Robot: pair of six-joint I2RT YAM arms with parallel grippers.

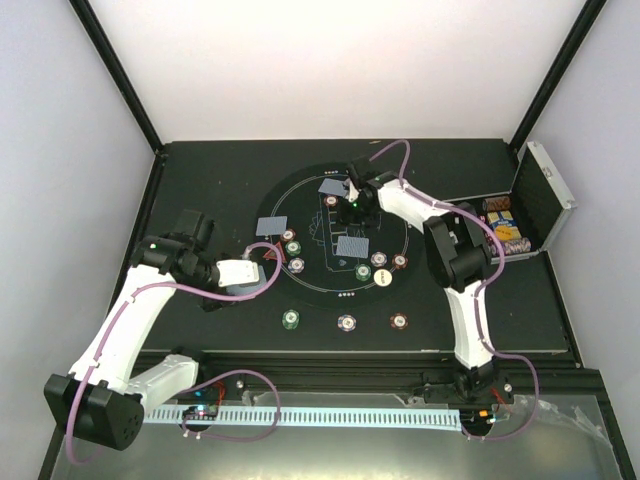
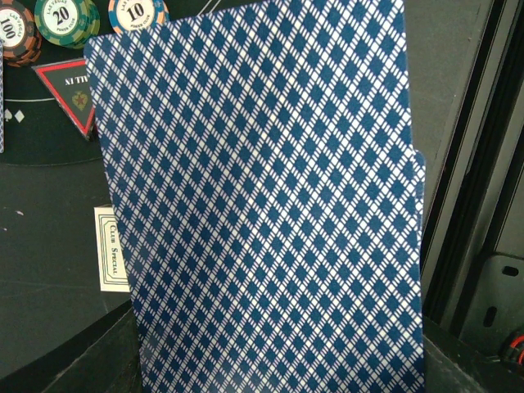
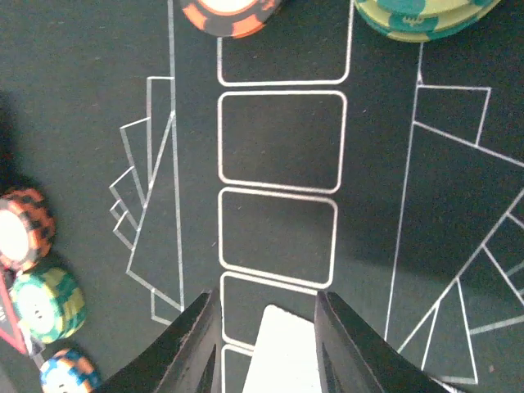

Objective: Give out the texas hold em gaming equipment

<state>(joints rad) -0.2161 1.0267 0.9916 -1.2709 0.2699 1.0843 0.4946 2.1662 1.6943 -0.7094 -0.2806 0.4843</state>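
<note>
OK, the step in hand looks like dealing one card onto the mat. Right hand (image 3: 266, 304) hovers low over the far side of the black mat (image 1: 300, 195) with a white-faced card (image 3: 282, 354) between its fingers. Can't tell whether they pinch it or stand slack round it. Left hand (image 1: 258, 270) is at the mat's left edge, clamped on the deck (image 2: 262, 205), whose blue diamond backs fill its wrist view. On the mat: face-down cards (image 1: 271, 226) at left, far side and centre, chips (image 1: 346, 323) in a row along the near edge with more clustered beside the cards, the white button (image 1: 382, 277), and the red triangle marker (image 2: 70, 94). More stock sits in the open case (image 1: 540, 195) at the right of the worktop. To do it well, I'd square the card to the outlined boxes (image 3: 281, 141) just ahead of the fingers and come down until it lies flat on the mat. Then open fully and lift straight up, with no sideways drag. A thin card may cling to one finger, so pause before pulling away. Mind the green chip (image 3: 45, 304) on the left: near, not touching.
</note>
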